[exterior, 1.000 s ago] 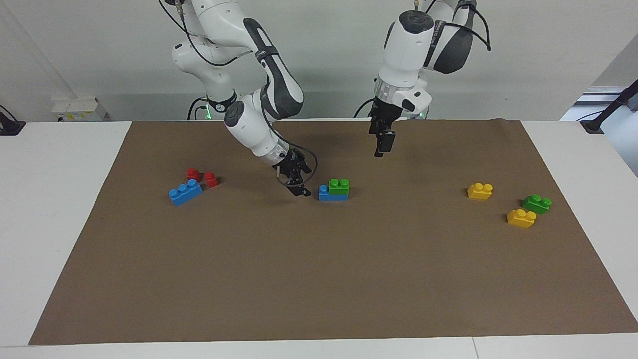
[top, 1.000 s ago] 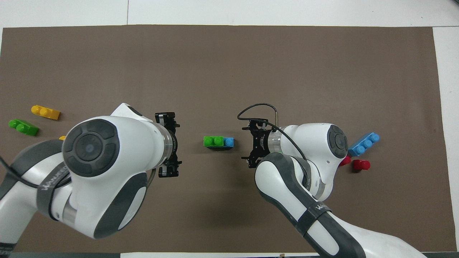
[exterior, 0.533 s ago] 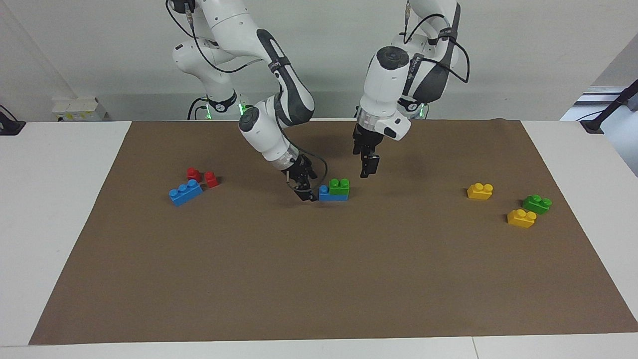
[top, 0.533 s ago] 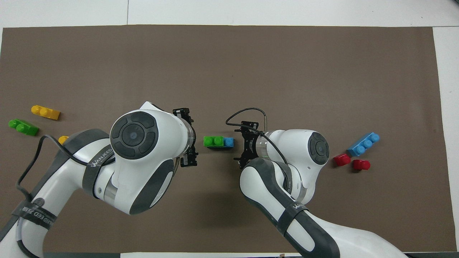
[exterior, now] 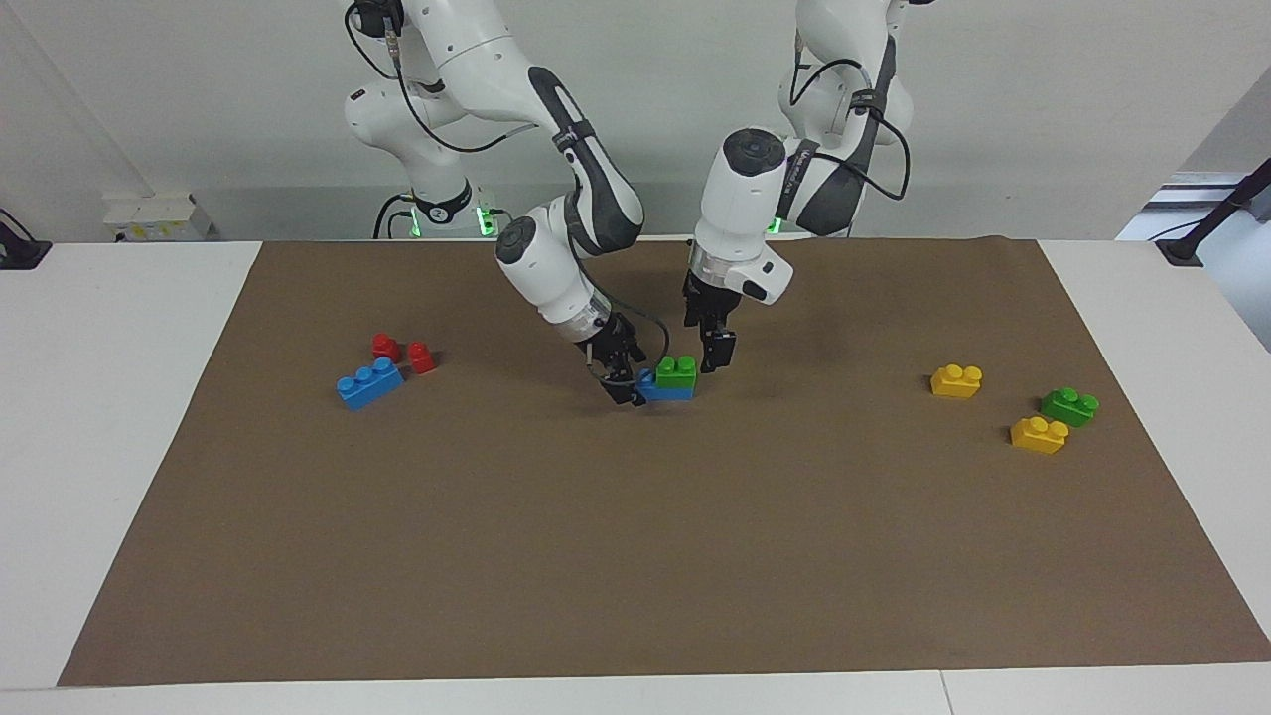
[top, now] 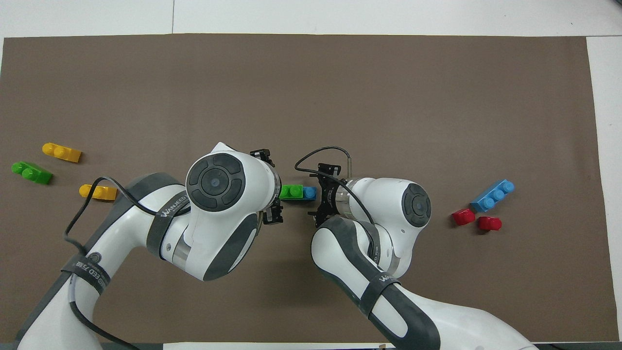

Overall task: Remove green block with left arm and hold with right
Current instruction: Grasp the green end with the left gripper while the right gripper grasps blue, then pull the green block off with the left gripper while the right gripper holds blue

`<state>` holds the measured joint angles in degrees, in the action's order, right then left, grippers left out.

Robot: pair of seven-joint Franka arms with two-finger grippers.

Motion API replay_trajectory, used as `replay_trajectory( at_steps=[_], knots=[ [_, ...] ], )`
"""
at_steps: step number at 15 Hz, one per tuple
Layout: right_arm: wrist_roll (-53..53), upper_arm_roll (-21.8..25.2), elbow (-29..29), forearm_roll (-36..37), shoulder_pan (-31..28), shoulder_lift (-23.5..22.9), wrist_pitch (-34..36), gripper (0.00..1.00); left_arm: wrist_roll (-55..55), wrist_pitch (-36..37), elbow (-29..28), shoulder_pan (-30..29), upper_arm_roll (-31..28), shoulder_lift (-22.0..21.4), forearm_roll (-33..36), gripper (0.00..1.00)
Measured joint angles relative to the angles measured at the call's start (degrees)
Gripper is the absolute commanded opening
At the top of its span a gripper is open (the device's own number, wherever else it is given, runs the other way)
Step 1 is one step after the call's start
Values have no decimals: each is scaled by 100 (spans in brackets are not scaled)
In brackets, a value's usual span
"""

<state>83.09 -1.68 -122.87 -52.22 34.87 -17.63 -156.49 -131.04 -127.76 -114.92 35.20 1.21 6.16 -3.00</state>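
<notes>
Facing view: green block sits on blue brick mid-table. Right pincer low at the brick's end toward the right arm, touching; wide open. Left pincer above and beside the green block, open and empty.

Overhead view: green block partly covered by left pincer; right pincer beside blue brick.

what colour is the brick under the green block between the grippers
Blue; the blue brick under the green block shows best in the facing view.
</notes>
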Motion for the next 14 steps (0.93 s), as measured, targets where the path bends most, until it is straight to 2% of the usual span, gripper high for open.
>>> replay_trajectory(
  at_steps=[3,9,11,14],
  knots=[
    [0,2,4,-16,31,-42,-11,74,-83,-94,-1,102,-1,58,4,100],
    [0,19,4,-19,28,-52,-12,11,-243,-334,-2,147,-4,337,160,100],
    [0,21,4,-21,27,-53,-12,0,-289,-348,-3,188,-5,440,213,100],
    [0,21,4,-21,27,-53,-12,0,-529,-486,-3,268,-1,629,464,100]
  ],
)
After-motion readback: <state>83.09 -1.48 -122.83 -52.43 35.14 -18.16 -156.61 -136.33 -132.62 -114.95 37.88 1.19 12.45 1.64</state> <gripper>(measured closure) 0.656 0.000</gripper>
